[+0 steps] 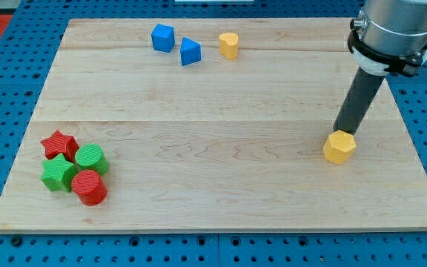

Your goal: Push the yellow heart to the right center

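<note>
The yellow heart lies near the view's top edge of the wooden board, a little right of the middle. My tip is far from it, at the view's right. There it touches the top-left side of a yellow hexagon block. The dark rod slants up and to the right into the grey arm housing.
A blue cube and a blue wedge-shaped block lie just left of the yellow heart. At the view's bottom left sit a red star, a green star, a green cylinder and a red cylinder.
</note>
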`<action>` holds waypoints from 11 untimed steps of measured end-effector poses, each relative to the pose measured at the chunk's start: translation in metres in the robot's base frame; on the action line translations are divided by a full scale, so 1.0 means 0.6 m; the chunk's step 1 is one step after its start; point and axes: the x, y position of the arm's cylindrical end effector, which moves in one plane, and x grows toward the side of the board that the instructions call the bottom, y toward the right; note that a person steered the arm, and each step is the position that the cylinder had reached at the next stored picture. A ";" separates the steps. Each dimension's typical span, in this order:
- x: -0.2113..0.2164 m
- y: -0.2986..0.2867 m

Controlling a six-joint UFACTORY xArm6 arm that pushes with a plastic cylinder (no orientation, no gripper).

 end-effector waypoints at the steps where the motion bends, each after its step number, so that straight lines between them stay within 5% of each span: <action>1: 0.016 -0.003; 4: -0.267 -0.049; 7: -0.416 -0.331; 11: -0.249 -0.181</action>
